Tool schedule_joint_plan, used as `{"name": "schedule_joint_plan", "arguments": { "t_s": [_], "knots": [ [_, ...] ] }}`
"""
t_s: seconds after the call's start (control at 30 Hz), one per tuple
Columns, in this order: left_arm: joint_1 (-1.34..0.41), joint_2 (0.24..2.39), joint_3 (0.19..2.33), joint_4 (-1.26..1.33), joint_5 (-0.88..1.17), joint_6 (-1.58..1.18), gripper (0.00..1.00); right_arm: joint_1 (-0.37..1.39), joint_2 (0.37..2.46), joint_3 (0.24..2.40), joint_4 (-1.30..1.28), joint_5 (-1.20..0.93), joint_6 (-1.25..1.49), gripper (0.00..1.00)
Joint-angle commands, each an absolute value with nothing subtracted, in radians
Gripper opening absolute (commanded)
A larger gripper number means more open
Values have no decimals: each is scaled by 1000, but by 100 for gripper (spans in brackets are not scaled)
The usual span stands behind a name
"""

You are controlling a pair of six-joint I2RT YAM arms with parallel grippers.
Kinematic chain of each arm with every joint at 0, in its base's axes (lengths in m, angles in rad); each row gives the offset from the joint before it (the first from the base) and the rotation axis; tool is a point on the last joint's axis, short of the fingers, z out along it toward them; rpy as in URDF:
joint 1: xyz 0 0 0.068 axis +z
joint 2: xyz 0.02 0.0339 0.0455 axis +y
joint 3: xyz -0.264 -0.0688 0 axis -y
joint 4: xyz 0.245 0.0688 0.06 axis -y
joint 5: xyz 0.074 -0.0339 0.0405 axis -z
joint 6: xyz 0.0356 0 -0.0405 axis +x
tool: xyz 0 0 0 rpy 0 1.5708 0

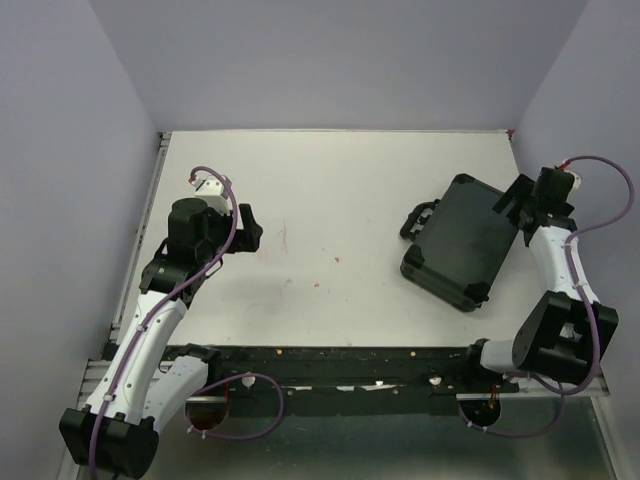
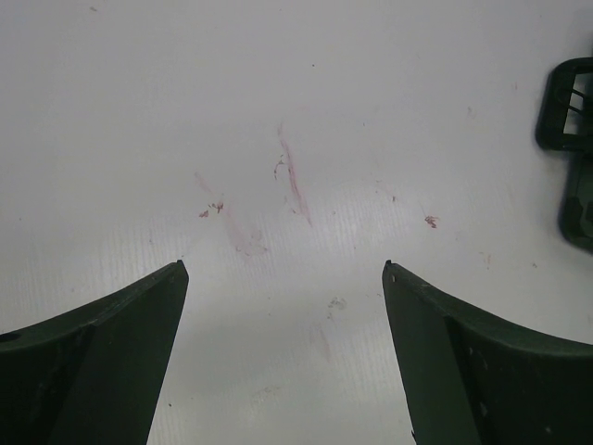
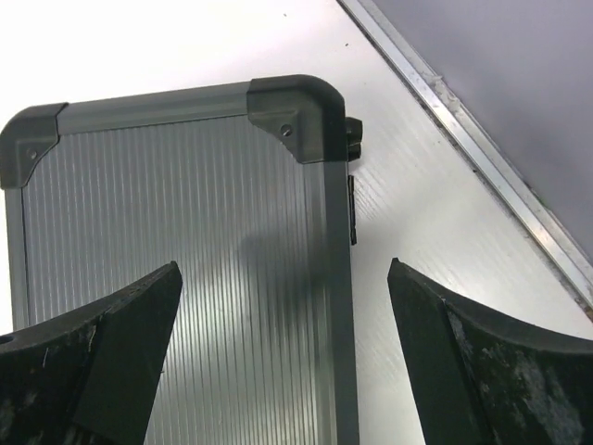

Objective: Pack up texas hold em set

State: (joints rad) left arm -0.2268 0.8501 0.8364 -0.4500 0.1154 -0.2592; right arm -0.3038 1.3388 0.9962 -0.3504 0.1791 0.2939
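**Case shut on the counter, both arms empty**

The texas hold em set [image 1: 462, 242] lies closed and flat at the right of the top view, turned at an angle, with its handle [image 1: 418, 218] pointing toward the centre of the frame. No chips, card boxes or markers show loose anywhere, so the packing looks all but finished. Whether the latches are fastened cannot be told from these views.

The right end effector [image 3: 283, 269] hovers over the case's ribbed lid near one black corner cap, jaws wide apart and gripping nothing. The left end effector [image 2: 283, 269] hangs at the left of the top view, well apart from the case, also spread wide and empty above bare counter [image 1: 330, 200] smeared with faint red marks [image 2: 295, 176]. The handle just shows at the right edge of its wrist view.

The step in hand seems to be closing out. If anything is left, the next move would be pressing the lid down or snapping the latches on the handle side.
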Motion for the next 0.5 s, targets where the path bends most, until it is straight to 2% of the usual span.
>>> {"name": "schedule_joint_plan", "arguments": {
  "t_s": [0.0, 0.2, 0.47],
  "knots": [
    [-241, 833, 828, -433, 137, -261, 94, -405, 1361, 936, -197, 52, 334, 100],
    [-242, 828, 828, -434, 135, -258, 94, -468, 1430, 839, 26, -202, 362, 100],
    [-242, 830, 833, -436, 143, -256, 95, -466, 1537, 842, 139, -513, 316, 98]
  ]
}}
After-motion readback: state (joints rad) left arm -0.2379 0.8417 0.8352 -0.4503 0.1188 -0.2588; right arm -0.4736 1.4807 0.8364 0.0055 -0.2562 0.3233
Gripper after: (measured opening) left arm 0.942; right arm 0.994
